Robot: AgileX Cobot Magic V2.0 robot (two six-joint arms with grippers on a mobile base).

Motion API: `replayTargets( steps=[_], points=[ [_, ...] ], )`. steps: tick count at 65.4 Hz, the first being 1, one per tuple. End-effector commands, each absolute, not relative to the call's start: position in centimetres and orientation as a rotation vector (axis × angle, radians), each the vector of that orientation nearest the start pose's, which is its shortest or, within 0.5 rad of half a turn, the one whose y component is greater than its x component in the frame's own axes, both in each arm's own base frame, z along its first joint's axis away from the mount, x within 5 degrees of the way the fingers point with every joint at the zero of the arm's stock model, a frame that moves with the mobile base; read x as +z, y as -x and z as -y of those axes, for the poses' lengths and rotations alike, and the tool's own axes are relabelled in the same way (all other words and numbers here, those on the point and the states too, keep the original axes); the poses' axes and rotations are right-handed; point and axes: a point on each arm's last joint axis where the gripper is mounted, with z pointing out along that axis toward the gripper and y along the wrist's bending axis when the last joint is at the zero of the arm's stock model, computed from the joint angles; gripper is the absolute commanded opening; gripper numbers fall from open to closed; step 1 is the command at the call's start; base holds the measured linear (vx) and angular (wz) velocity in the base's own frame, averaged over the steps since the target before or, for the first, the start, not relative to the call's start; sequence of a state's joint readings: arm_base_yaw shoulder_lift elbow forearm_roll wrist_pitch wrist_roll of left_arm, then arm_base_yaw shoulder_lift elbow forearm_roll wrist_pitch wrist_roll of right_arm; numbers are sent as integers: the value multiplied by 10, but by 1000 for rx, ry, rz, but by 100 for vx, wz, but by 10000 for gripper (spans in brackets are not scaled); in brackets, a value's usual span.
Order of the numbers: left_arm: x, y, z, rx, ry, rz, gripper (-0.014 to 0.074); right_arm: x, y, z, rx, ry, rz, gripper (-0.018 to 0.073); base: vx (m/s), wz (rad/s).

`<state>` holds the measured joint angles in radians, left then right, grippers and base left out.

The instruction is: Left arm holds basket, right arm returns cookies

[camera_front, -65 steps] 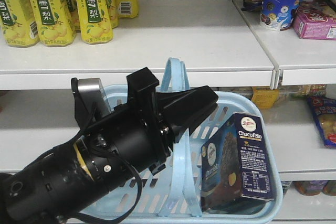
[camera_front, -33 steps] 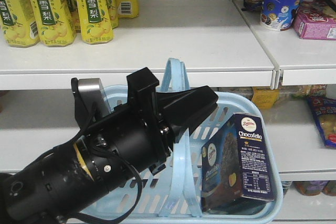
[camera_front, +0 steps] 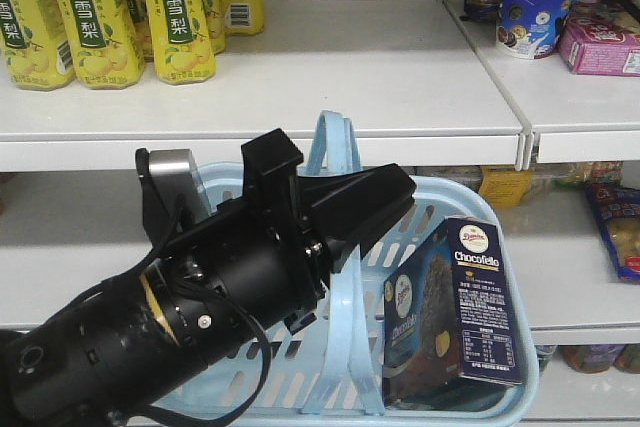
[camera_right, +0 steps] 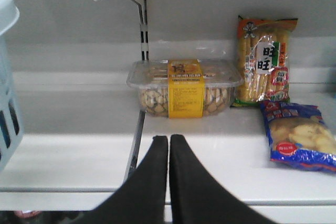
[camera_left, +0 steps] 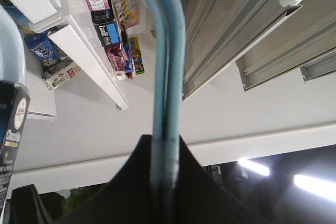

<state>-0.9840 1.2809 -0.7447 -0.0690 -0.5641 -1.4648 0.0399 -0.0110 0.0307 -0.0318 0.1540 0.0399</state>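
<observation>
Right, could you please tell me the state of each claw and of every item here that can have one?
left claw: shut on the basket's two handles.
right claw: shut, holding nothing.
basket: held up by its handles, cookies inside.
cookies: standing on end at the basket's right end, box closed, not gripped.
clear biscuit tub: closed, yellow band around it.

The light blue slotted basket (camera_front: 528, 357) hangs by its two flat loop handles, both pinched together in the left hand (camera_left: 164, 142) of the bulky black left arm (camera_front: 200, 317) with its yellow ring. The navy Chocofello cookies (camera_front: 455, 307) stand upright, slightly tilted, in the basket's right end. The right hand (camera_right: 169, 140) has its fingers pressed together on nothing
</observation>
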Motion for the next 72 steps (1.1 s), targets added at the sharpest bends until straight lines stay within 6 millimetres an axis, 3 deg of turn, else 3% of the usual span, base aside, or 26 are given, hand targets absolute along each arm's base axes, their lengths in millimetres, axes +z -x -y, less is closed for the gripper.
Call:
replayTargets(
  steps=[1,19,37,46,60,67,72],
  points=[
    [357,-155,226,-2049,464,-1534,-6,211,-55,-2,38,24,-1481,-3,0,0],
    [357,-155,226,-2049,464,-1534,-6,276,-49,-1,10,39,-1432,-3,0,0],
    [357,-155,226,-2049,464,-1534,-6,356,-67,0,-40,50,-1572,-3,0,0],
    [357,-155,226,-2048,464,-1535,-6,371,-78,2,-60,48,-1695,-3,0,0],
    [357,-155,226,-2048,464,-1535,-6,369,-85,2,-66,49,-1747,22,0,0],
    [357,-155,226,-2048,464,-1535,-6,369,-85,2,-80,56,-1745,116,0,0],
    [357,-155,226,-2048,464,-1536,-6,370,-85,3,-113,70,-1743,257,0,0]
  ],
)
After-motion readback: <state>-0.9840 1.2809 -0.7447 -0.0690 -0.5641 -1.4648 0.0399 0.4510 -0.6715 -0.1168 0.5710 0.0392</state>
